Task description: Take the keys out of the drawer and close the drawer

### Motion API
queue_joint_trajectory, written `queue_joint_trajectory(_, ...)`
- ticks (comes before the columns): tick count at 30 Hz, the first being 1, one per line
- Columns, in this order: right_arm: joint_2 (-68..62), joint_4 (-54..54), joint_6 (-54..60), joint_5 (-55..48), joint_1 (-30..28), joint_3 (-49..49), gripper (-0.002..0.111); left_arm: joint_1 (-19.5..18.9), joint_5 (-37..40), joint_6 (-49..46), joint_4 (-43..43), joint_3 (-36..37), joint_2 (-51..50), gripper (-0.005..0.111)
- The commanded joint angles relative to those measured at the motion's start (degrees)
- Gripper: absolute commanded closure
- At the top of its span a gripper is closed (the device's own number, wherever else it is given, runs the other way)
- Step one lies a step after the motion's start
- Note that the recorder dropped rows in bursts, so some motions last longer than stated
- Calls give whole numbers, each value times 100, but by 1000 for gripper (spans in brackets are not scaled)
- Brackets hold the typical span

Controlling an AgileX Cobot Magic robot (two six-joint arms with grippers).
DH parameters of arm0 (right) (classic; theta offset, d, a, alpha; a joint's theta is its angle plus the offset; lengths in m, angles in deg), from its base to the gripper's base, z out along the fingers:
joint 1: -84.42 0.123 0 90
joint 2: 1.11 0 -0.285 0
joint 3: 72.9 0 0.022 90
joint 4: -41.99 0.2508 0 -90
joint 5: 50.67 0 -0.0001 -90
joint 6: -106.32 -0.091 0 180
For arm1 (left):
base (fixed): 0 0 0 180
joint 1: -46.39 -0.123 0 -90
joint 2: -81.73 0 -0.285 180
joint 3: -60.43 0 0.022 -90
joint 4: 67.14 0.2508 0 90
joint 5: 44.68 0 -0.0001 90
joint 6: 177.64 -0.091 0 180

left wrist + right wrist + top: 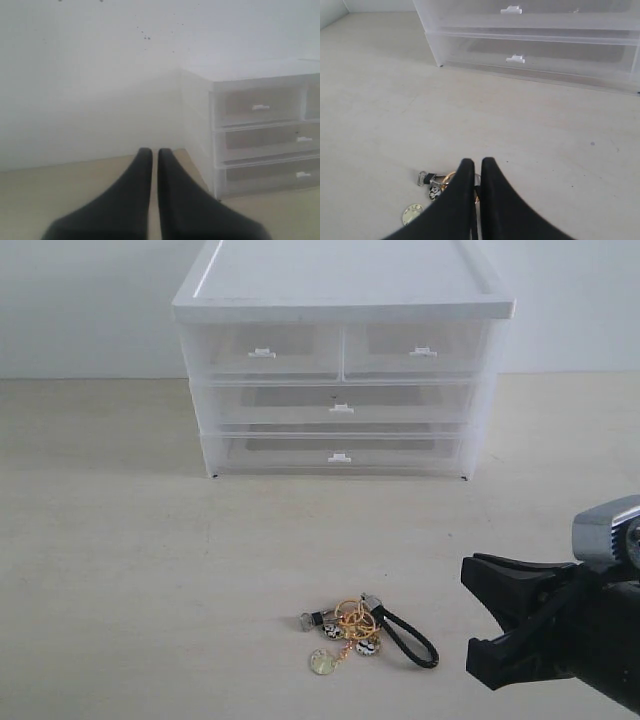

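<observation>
1. Lying loose on the tabletop (120,540), the keys (362,632) were already out of the drawer (270,453), at the near side of the scene and well apart from the cabinet (340,290).
2. The drawer, the cabinet's lowest tier, looked pushed in level with the tiers above. Whether it was fully seated could not be told through the cloudy plastic.
3. The right jaws were closed and empty, just to the right of the keys. A careless sweep to the left could have caught the black cord loop (430,656) and dragged the bunch across the tabletop.
4. The left jaws, closed on nothing, hung to the left of the cabinet, outside the exterior view. A swing to the right might have knocked the light plastic cabinet askew or jolted a drawer loose.
5. Had a final push been wanted, the identical middle drawer (400,405) directly above could have been taken for the right one.
6. Nothing lay between the keys and the cabinet to block either arm.
</observation>
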Motion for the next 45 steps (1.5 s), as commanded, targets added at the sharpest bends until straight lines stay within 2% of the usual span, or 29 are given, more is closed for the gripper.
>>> queue_joint_trajectory(1, 25, 3, -8, 29, 7, 14, 108, -19, 27, 104, 270, -163, 15, 103)
queue_joint_trajectory(3, 25, 3, -8, 29, 7, 14, 108, -19, 69, 449, 411, -171, 15, 103)
queue_joint_trajectory(4, 25, 3, -8, 29, 7, 14, 108, -19, 105, 1050, 899, -171, 15, 103)
queue_joint_trajectory(5, 25, 3, -8, 29, 7, 14, 108, -19, 118, 2017, 1748, -171, 15, 103)
queue_joint_trajectory(7, 25, 3, -8, 29, 7, 14, 108, -19, 118, 4522, 4073, -159, 15, 103)
queue_joint_trajectory(9, 25, 3, -8, 29, 7, 14, 108, -19, 192, 6751, 5969, -144, 15, 103)
queue_joint_trajectory(10, 25, 3, -8, 29, 7, 14, 108, -19, 363, 7755, 7179, -125, 15, 103)
queue_joint_trajectory(12, 25, 3, -8, 29, 7, 14, 108, -19, 736, 9159, 8511, -108, 15, 103)
queue_joint_trajectory(14, 25, 3, -8, 69, 7, 14, 108, -19, 1137, 10038, 9345, -108, 15, 103)
queue_joint_trajectory(16, 25, 3, -8, 95, 7, 14, 108, -19, 1462, 10499, 9589, -108, 15, 103)
queue_joint_trajectory(23, 25, 3, -8, 95, 7, 14, 108, -19, 2247, 10632, 9579, -81, 15, 103)
queue_joint_trajectory(26, 25, 3, -8, 95, 7, 14, 108, -19, 2009, 10729, 9590, 20, 15, 103)
queue_joint_trajectory(32, 25, 3, -8, 95, 7, 14, 108, -19, 973, 11128, 9568, 20, 15, 103)
queue_joint_trajectory(35, 25, 3, -8, 107, 7, 14, 108, -91, 922, 11162, 9568, 20, 15, 103)
queue_joint_trajectory(39, 25, 3, -8, 107, 7, 14, 108, -367, 1347, 11489, 9568, 20, 15, 103)
queue_joint_trajectory(45, 25, 3, -8, 107, 7, 14, 108, -622, 2509, 11461, 9633, 20, 15, 103)
